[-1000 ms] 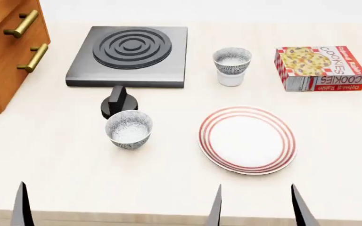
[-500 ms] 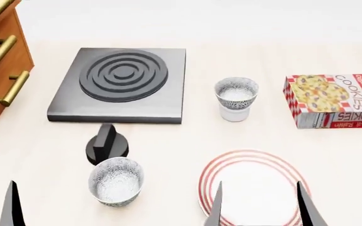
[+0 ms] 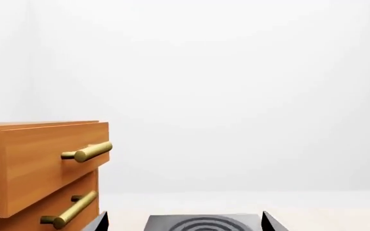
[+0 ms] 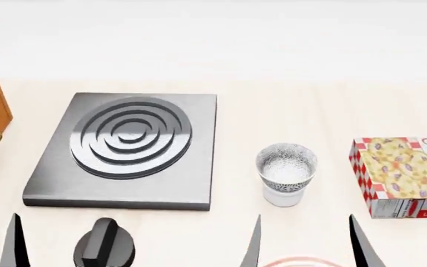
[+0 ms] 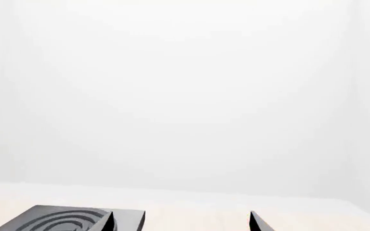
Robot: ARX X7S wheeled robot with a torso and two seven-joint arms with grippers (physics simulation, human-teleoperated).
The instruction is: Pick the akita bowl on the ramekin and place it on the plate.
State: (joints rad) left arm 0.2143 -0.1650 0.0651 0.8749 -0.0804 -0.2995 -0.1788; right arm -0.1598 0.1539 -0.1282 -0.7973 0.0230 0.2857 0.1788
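Note:
The akita bowl (image 4: pixel 286 165), speckled grey and white, sits upright on the white ramekin (image 4: pixel 281 196) at the middle right of the head view. Only the far red-ringed edge of the plate (image 4: pixel 297 262) shows, at the bottom between the right gripper's two dark fingers. My right gripper (image 4: pixel 306 250) is open, nearer than the bowl and apart from it. In its wrist view the right gripper (image 5: pixel 181 222) holds nothing. My left gripper (image 3: pixel 185 222) is open and empty too; one of its fingers (image 4: pixel 11 247) shows at the bottom left.
A grey stove plate (image 4: pixel 124 147) with concentric rings lies left of the bowl, with a black knob (image 4: pixel 104 247) in front of it. A cookie box (image 4: pixel 406 175) lies at the right. A wooden drawer cabinet (image 3: pixel 37 168) with brass handles stands at the far left.
The head view has shifted forward, so everything slid down the frame. The plate has nearly left the bottom edge and the nearer speckled bowl has gone out of view. Both grippers stay open.

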